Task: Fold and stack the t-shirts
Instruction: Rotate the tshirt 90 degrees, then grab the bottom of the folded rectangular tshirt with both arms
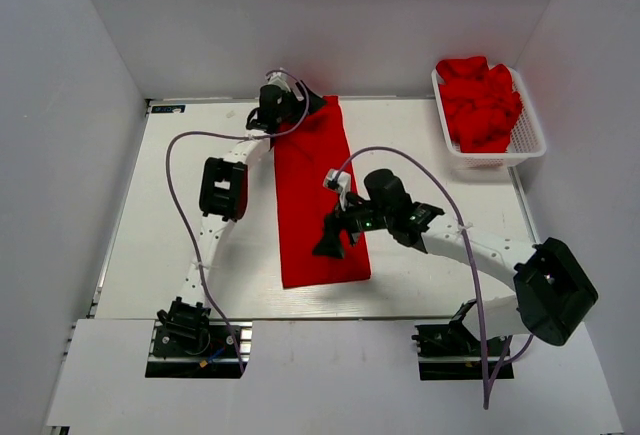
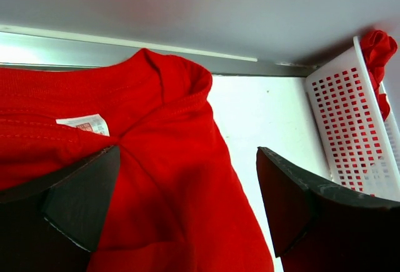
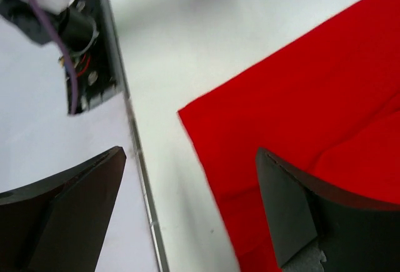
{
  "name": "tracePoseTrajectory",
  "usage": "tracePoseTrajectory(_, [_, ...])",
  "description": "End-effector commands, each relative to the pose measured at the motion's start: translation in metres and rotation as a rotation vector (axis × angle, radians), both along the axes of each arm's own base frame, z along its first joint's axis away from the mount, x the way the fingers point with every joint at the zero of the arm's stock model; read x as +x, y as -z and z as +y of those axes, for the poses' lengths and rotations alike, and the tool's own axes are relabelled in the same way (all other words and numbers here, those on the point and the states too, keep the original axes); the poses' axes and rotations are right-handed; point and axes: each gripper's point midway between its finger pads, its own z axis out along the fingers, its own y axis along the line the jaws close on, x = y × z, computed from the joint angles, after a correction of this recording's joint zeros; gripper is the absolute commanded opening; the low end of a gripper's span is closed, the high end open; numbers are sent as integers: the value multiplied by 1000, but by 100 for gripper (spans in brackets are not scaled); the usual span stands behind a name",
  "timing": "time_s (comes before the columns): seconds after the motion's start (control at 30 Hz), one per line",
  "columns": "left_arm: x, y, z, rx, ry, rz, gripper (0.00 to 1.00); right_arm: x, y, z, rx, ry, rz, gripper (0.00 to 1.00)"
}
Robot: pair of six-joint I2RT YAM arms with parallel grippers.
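Observation:
One red t-shirt (image 1: 318,205) lies folded lengthwise into a long strip down the middle of the table. My left gripper (image 1: 303,102) is open over its far collar end. In the left wrist view the collar and a white label (image 2: 84,124) lie between and beyond the spread fingers (image 2: 187,159). My right gripper (image 1: 331,244) is open and empty above the shirt's near right part. In the right wrist view (image 3: 190,153) one finger is over the red cloth (image 3: 300,115), the other over the pale surface beyond the table's near edge. More red t-shirts (image 1: 480,100) are heaped in the basket.
A white plastic mesh basket (image 1: 528,135) stands at the back right corner and shows at the right of the left wrist view (image 2: 350,122). White walls enclose the table on three sides. The table's near edge and the left arm's base (image 3: 81,53) show in the right wrist view.

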Motion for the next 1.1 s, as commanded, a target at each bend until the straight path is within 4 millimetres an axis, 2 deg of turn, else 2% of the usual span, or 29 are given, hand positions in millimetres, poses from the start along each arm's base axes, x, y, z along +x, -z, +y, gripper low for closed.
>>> tracePoseTrajectory(0.0, [12, -44, 4, -28, -65, -82, 100, 28, -24, 4, 12, 96, -95, 90])
tracePoseTrajectory(0.03, [14, -52, 5, -22, -73, -100, 100, 36, -29, 4, 4, 133, -108, 90])
tracePoseTrajectory(0.07, [16, -76, 7, -23, -85, -141, 100, 52, -25, -3, -34, 220, -129, 90])
tracePoseTrajectory(0.17, [15, -106, 11, 3, -92, -200, 100, 60, -8, -13, -103, 319, -65, 90])
tracePoseTrajectory(0.2, [13, -131, 12, 4, -91, -241, 100, 63, 3, -22, -153, 370, -40, 90])
tracePoseTrajectory(0.23, [11, -143, 13, 14, -90, -256, 100, 65, 11, -26, -175, 390, -20, 90])
tracePoseTrajectory(0.3, [8, -166, 18, 52, -100, -295, 100, 57, 25, -31, -207, 399, 30, 90])
tracePoseTrajectory(0.33, [2, -193, 20, 53, -100, -327, 100, 54, 35, -32, -227, 388, 59, 90])
tracePoseTrajectory(0.43, [-10, -231, 25, 96, -98, -388, 100, 39, 56, -34, -273, 349, 136, 90])
tracePoseTrajectory(0.47, [-12, -238, 29, 115, -109, -393, 100, 33, 70, -35, -305, 334, 170, 90])
tracePoseTrajectory(0.5, [-21, -266, 34, 130, -123, -428, 100, 31, 74, -36, -310, 319, 176, 90])
tracePoseTrajectory(0.57, [-30, -267, 44, 168, -124, -399, 100, 19, 87, -33, -327, 270, 226, 90])
tracePoseTrajectory(0.6, [-43, -292, 49, 188, -124, -430, 100, 17, 86, -30, -310, 252, 228, 90])
tracePoseTrajectory(0.63, [-52, -289, 51, 216, -115, -394, 100, 8, 86, -25, -292, 206, 262, 90])
tracePoseTrajectory(0.67, [-57, -270, 59, 236, -114, -333, 100, 6, 89, -22, -289, 190, 271, 90])
tracePoseTrajectory(0.8, [-100, -246, 84, 319, -136, -208, 100, -11, 78, -6, -230, 80, 288, 90])
tracePoseTrajectory(0.83, [-111, -218, 92, 358, -143, -138, 100, -16, 76, -4, -222, 56, 293, 90])
tracePoseTrajectory(0.87, [-128, -225, 99, 370, -155, -118, 100, -17, 66, 4, -179, 19, 275, 90])
tracePoseTrajectory(0.9, [-137, -217, 104, 391, -158, -91, 100, -20, 66, 7, -179, 7, 273, 90])
tracePoseTrajectory(0.93, [-152, -191, 105, 408, -132, -26, 100, -22, 65, 9, -175, -3, 271, 90])
tracePoseTrajectory(0.97, [-163, -184, 103, 406, -105, -4, 100, -25, 64, 11, -176, -13, 276, 90])
tracePoseTrajectory(1.0, [-177, -192, 107, 406, -104, -4, 100, -27, 65, 13, -175, -22, 281, 90])
tracePoseTrajectory(1.03, [-191, -172, 110, 420, -94, 45, 100, -29, 64, 15, -169, -33, 289, 90])
tracePoseTrajectory(1.07, [-200, -170, 112, 422, -93, 53, 100, -32, 64, 17, -159, -44, 302, 90])
